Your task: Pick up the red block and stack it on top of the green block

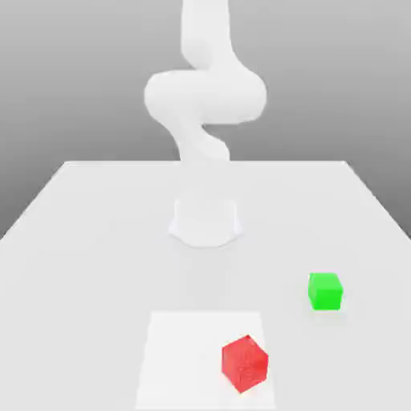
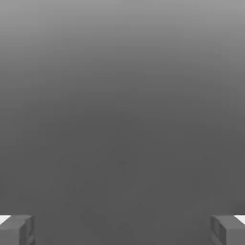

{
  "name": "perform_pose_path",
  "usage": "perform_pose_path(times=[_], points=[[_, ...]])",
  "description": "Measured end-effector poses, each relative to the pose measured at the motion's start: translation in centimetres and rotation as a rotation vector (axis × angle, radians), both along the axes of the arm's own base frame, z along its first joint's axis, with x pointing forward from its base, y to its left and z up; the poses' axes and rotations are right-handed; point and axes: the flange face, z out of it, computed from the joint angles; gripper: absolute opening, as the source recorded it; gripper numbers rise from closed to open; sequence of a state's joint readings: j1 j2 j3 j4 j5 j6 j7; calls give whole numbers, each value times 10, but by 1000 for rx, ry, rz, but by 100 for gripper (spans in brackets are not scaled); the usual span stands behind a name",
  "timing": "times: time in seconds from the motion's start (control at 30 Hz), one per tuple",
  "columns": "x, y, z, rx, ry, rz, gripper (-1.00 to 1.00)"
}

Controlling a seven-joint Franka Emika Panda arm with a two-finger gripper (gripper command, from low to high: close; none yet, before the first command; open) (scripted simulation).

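The red block [image 1: 245,363] lies on the table near the front edge, turned so one corner faces the camera. The green block [image 1: 325,290] rests flat on the table a little farther back, toward the exterior view's right, well apart from the red one. In the hand view my gripper [image 2: 122,229] is open: one grey fingertip [image 2: 16,229] and the other [image 2: 228,229] stand far apart with nothing between them, against a plain grey background. The white arm [image 1: 205,96] rises from its base and bends upward beyond the top of the exterior view.
The arm's round base [image 1: 205,221] stands at the middle of the white table [image 1: 80,241]. A lighter square patch [image 1: 177,353] marks the table surface under and beside the red block. The table's far edge runs behind the base.
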State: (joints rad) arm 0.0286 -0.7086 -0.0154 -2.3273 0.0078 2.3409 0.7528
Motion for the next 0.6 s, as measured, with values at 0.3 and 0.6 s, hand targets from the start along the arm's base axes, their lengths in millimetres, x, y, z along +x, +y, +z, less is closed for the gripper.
perform_pose_path(times=[0.3,0.6], points=[[83,24,-175,-66,277,188,0],[89,51,-358,-150,543,376,0]])
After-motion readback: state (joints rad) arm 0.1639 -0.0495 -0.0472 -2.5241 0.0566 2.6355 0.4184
